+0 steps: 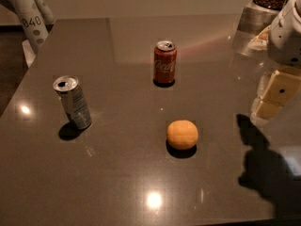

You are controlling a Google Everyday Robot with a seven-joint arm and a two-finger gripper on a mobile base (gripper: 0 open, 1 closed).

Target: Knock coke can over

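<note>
The coke can (pixel 165 62) is red with white script and a silver top. It stands upright on the dark table (pixel 117 182), at the middle toward the back. My gripper (pixel 273 100) hangs at the right edge of the view, under the white arm housing (pixel 287 32). It is above the table's right side, well to the right of the can and a little nearer the camera. It touches nothing, and its shadow falls on the table at the lower right.
A silver-grey can (pixel 73 101) stands leaning slightly on the left. An orange (pixel 182 134) lies in front of the coke can. A metal container with dark contents (pixel 263 6) stands at the back right. A white dotted object (pixel 28 18) is at the back left corner.
</note>
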